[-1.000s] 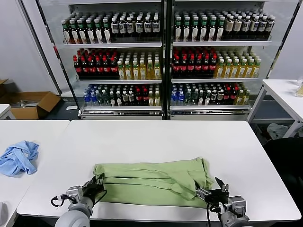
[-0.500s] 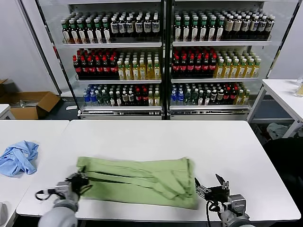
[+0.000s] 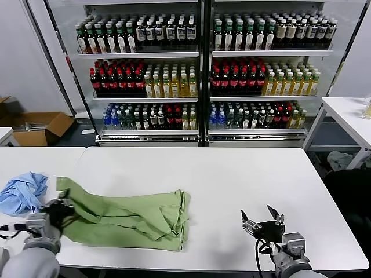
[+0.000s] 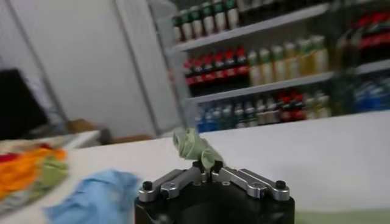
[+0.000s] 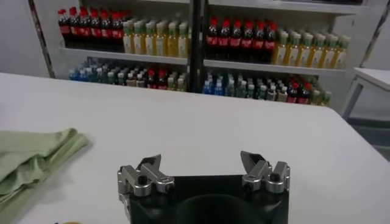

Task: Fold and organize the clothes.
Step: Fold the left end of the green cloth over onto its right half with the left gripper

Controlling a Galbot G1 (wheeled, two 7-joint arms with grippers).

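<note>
The light green shirt (image 3: 130, 214) lies bunched in long folds on the front left of the white table (image 3: 232, 179). My left gripper (image 3: 62, 205) is shut on the shirt's left end at the table's left edge; in the left wrist view a wad of green cloth (image 4: 194, 146) sticks up from between the closed fingers of my left gripper (image 4: 205, 167). My right gripper (image 3: 261, 223) is open and empty near the front right of the table, apart from the shirt. In the right wrist view my right gripper (image 5: 202, 165) is open and the shirt's edge (image 5: 30, 158) lies off to the side.
A light blue cloth (image 3: 23, 194) lies on the neighbouring table to the left, also in the left wrist view (image 4: 91, 195). Drink coolers (image 3: 200, 75) stand behind. Another table (image 3: 348, 116) is at the right; a cardboard box (image 3: 40, 127) sits on the floor.
My left gripper has pulled the shirt's left end far to the left, dragging the whole shirt leftward and bunching it. My right gripper has let go of the shirt and stays open at front right.
</note>
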